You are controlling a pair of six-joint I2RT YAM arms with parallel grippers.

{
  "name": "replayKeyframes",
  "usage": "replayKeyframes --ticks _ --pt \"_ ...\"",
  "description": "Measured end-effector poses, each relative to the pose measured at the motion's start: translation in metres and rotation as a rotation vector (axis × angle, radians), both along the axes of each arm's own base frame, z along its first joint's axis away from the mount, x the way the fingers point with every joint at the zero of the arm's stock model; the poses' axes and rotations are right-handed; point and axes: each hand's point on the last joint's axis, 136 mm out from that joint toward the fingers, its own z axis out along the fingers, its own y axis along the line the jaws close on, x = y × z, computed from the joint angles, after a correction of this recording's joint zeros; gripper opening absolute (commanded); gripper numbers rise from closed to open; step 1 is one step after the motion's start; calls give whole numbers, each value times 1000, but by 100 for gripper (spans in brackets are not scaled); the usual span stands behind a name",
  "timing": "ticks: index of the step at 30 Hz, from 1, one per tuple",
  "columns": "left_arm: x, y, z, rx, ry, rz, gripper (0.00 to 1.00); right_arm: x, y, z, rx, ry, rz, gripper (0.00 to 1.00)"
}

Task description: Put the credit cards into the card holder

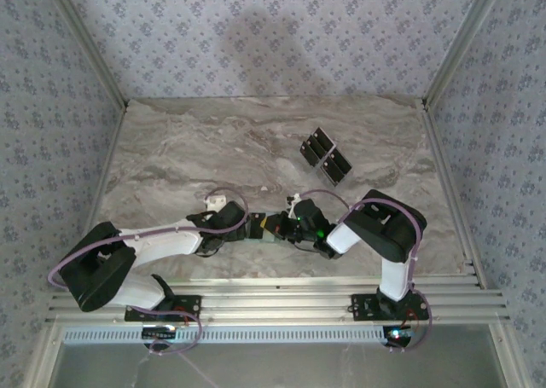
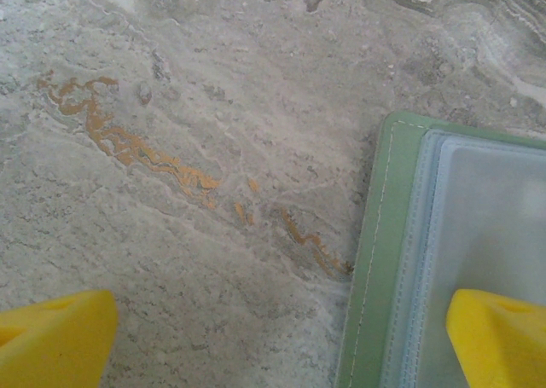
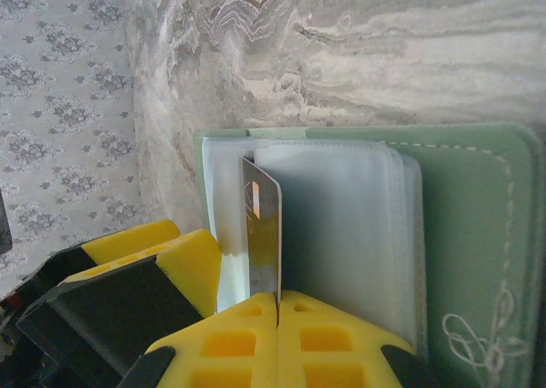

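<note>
Pale-green card holder [image 3: 478,234] lies open; right gripper [image 3: 278,298] pinches a card [image 3: 263,234]; left gripper [image 2: 277,332] gapes.

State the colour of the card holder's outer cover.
The card holder is pale green, clearest in the right wrist view.

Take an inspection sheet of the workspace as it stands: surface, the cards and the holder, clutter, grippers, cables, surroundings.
Surface: marble-patterned table, nothing spilled.
Job's things: card holder lies open, clear sleeves up; held card stands on edge at the sleeves; loose cards lie grouped toward the back of the table, just right of centre.
Clutter: nothing seen.
Grippers: left gripper open, one finger over the holder's inside; right gripper shut on the held card.
Cables: purple cables loop along both arms, away from the loose cards.
Surroundings: patterned walls on three sides; metal rail at the near edge.
</note>
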Motion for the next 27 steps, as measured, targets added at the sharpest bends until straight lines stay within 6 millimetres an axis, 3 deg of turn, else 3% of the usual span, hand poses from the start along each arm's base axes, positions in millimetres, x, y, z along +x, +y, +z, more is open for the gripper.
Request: replayKeyframes --ticks 14,18,20,27 --pt "0 0 0 -6 0 9 100 3 17 -1 -2 35 52 1" --pt "-2 2 1 -10 3 15 100 4 21 3 11 33 68 35" --pt "-4 4 3 -2 10 15 100 5 25 12 26 19 84 44" --pt "-17 19 7 53 57 15 100 0 20 16 -17 15 102 50"
